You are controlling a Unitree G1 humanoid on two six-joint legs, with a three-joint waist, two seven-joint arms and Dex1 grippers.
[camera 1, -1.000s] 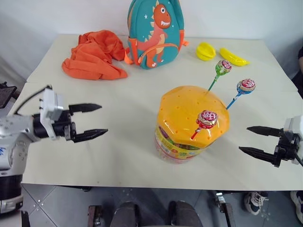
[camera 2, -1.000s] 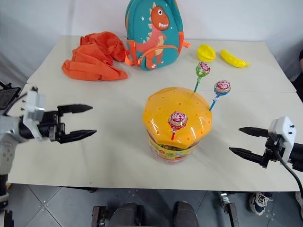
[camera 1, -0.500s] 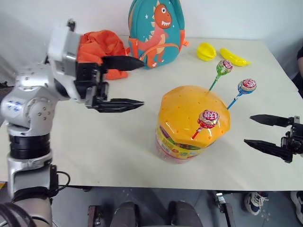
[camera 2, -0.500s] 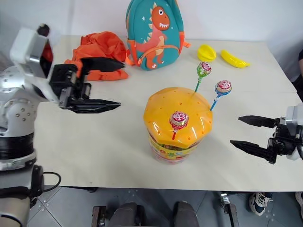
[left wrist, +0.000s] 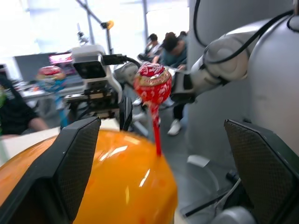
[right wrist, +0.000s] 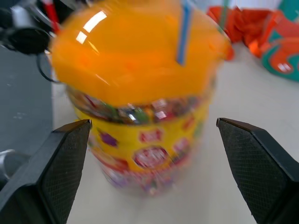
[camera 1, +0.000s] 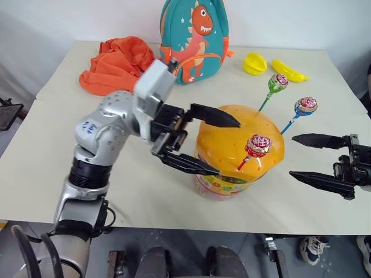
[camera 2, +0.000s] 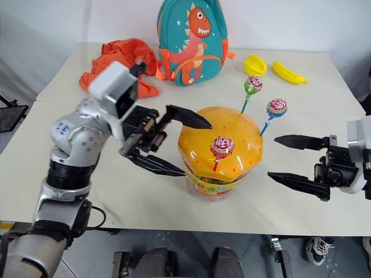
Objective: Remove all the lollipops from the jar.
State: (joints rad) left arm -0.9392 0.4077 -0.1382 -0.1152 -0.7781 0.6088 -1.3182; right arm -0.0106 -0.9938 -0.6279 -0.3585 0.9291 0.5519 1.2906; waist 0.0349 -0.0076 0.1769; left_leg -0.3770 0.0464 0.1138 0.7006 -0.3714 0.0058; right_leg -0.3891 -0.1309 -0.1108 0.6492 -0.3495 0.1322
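Jar: the jar point(camera 1: 237, 152) stands on the desk point(camera 1: 75, 145), near the front edge, with its orange lid on.
Lollipops: three lollipops stick up out of holes in the lid: the red one point(camera 1: 257, 145) at the front, the green one point(camera 1: 276, 82) and the blue one point(camera 1: 305, 105) at the back.
My left pincer point(camera 1: 211, 141): spread wide, holding nothing. Its two fingers reach around the left side of the lid.
My right pincer point(camera 1: 312, 157): spread wide too, holding nothing, just right of the jar and not touching it.
Danger one: my left fingers are big and the sticks are thin. I think I could miss the red stick and just bump the lid.
Danger two: a bump could push the jar toward the edge or tip it over.
Danger three: if I pull sideways, a stick might jam in its hole and lift the jar.
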